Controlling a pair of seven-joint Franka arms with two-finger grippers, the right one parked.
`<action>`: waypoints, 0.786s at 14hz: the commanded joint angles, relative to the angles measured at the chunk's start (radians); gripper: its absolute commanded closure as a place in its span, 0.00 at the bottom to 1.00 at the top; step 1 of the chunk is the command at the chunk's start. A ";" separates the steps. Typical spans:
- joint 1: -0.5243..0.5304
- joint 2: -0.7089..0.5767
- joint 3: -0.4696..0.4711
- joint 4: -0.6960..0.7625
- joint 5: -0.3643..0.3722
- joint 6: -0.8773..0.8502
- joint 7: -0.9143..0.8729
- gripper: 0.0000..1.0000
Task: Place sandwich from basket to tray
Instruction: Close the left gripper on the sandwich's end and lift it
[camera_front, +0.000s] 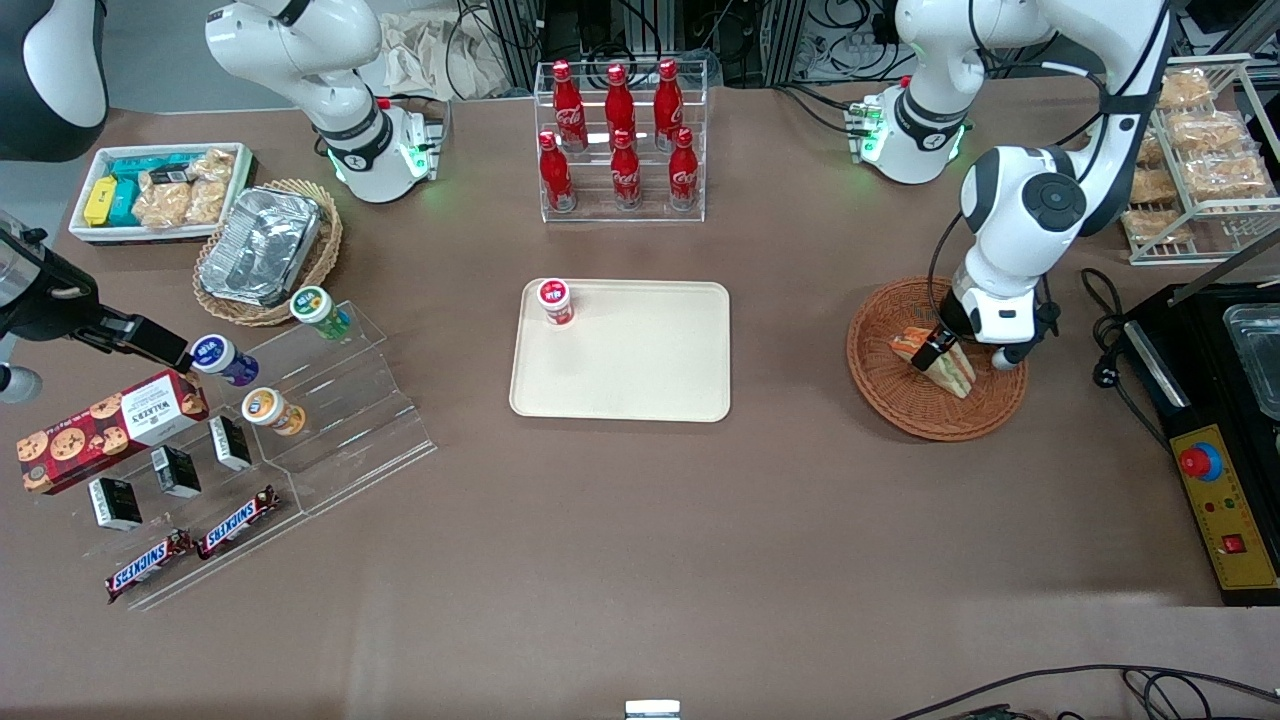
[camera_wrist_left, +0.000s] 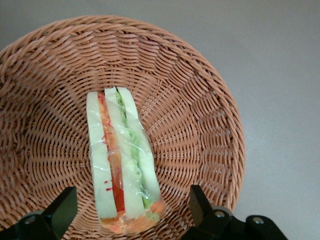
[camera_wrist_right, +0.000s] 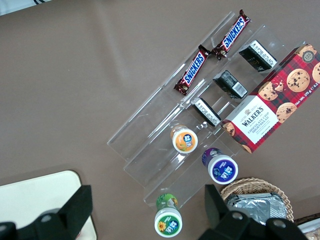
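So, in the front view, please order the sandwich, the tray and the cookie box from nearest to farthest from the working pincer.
The pincer hangs open over the basket.
1. Sandwich, in the basket, under it.
2. Tray, mid-table.
3. Cookie box, at the parked arm's end.

The small triangular clear-wrapped sandwich (camera_wrist_left: 122, 162) is showing white bread with red, orange and green layers. The round reddish-brown wicker basket (camera_wrist_left: 200, 125) is showing a radial weave. At centre frame, the flat rectangular cream-beige plastic tray (camera_front: 640, 370) is lying plain on the brown bench (camera_front: 640, 560). The black-fingered end effector (camera_wrist_left: 132, 212) is showing spread fingers.
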 joint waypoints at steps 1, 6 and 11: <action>-0.012 -0.001 0.013 -0.011 0.044 0.025 -0.035 0.01; -0.013 0.010 0.014 -0.008 0.093 0.025 -0.089 0.34; -0.013 -0.028 0.014 -0.003 0.148 0.002 -0.138 0.92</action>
